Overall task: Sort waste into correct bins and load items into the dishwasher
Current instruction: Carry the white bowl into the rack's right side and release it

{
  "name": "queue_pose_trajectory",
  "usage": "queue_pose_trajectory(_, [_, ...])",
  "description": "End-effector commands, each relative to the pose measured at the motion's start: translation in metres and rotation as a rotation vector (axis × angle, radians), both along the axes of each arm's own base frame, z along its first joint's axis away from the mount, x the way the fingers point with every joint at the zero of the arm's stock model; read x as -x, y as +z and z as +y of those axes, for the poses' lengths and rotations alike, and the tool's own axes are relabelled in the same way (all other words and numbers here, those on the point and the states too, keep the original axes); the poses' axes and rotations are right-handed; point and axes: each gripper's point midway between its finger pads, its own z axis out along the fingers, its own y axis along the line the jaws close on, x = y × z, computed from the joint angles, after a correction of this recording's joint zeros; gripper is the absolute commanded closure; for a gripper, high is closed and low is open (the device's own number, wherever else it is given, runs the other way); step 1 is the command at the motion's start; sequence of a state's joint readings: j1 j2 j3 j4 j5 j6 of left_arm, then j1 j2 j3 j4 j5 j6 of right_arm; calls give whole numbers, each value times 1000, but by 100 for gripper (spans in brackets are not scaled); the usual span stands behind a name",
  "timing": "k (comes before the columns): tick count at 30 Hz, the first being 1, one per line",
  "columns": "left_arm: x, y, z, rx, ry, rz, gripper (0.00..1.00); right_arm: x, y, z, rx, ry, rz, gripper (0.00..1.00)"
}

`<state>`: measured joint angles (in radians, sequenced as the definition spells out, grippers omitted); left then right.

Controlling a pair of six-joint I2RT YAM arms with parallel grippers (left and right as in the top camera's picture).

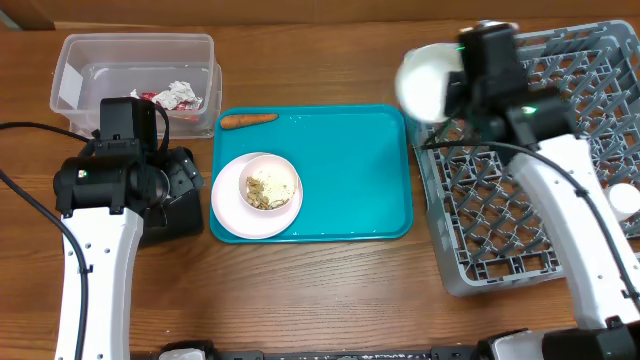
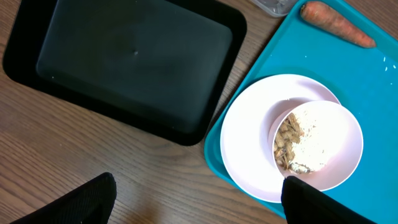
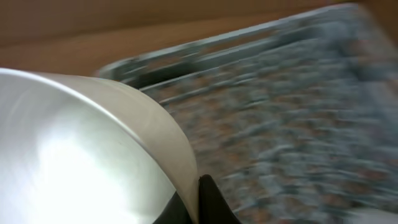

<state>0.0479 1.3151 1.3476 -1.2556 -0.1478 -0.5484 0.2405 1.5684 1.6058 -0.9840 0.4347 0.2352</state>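
While my right fingers are clamped together on a white bowl, it hangs above the far left corner of the grey dish rack. I judge the step in hand to be loading this bowl. The next move calls for lowering it between the pegs, tilted to stand, then parting those fingers. The right wrist view is blurred, so I cannot pick a slot from it.

My left fingers stand wide apart and empty, hovering by the edge of the pale pink plate. That plate sits on the teal serving tray and carries a small bowl of beige scraps. A carrot lies at the teal tray's far edge. Just left of it rests the empty black tray, and beyond that the clear tub holding crumpled wrappers.

Everything rests on a brown wood-grain worktop. Nothing of the room shows beyond it.
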Motion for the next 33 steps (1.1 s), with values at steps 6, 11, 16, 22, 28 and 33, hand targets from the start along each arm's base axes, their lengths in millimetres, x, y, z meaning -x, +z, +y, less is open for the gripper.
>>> queue_pose_trajectory(6, [-2, -1, -1, 12, 5, -2, 12, 37, 52, -200, 560, -814, -172, 96])
queue_pose_trajectory(11, [-2, -1, -2, 20, 2, -4, 12, 52, 31, -264, 600, -975, -106, 96])
queue_pose_trajectory(16, [-1, -2, -2, 19, 2, 1, 12, 63, -6, -315, 635, -1067, 9, 96])
queue_pose_trajectory(22, [0, -2, -2, 21, 2, 7, 13, 65, -42, -349, 647, -1119, 70, 96])
queue_pose_trajectory(28, [0, -3, -7, 48, -7, 6, 13, 53, -79, -355, 644, -1099, 118, 96])
queue_pose_trajectory(33, [-1, -3, -8, 51, -8, 4, 13, 45, -114, -354, 637, -1060, 185, 96])
